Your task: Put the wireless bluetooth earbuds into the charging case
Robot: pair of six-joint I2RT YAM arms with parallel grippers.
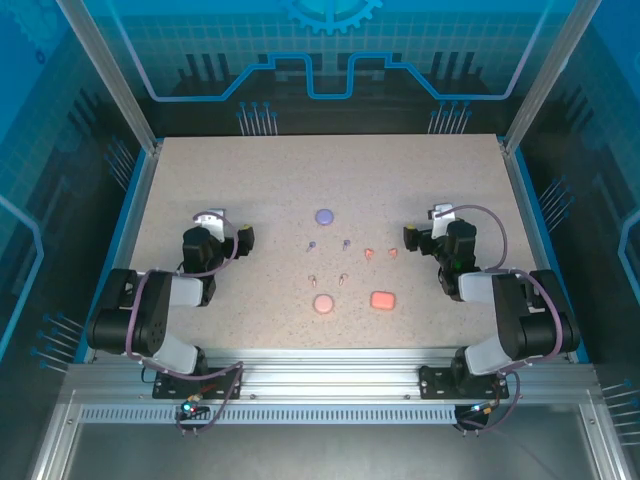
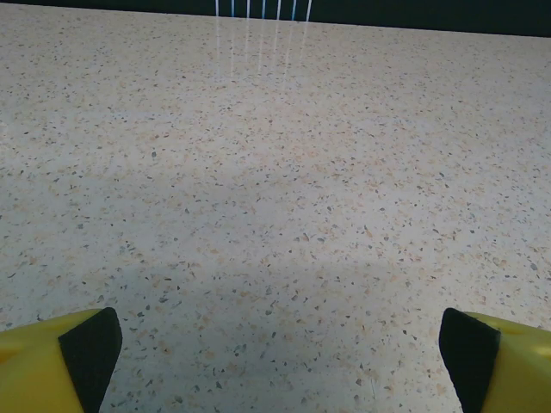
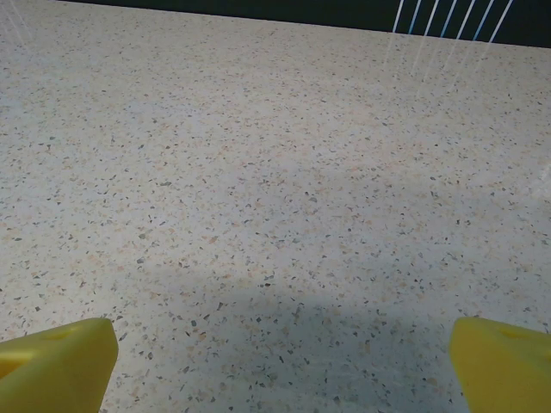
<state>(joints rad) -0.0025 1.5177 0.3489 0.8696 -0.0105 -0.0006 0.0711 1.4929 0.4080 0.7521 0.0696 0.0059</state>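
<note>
Where earbuds [image 1: 343, 279] lie between three cases [image 1: 382, 299], left hand [image 2: 277, 344], right hand [image 3: 280, 353] flanking, agape.

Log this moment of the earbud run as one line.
left gripper: open, empty | right gripper: open, empty | earbuds: six loose on table | untouched: purple case, pink case, salmon case

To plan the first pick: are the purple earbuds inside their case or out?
Out: both purple earbuds lie on the table, apart from the purple case.
</note>
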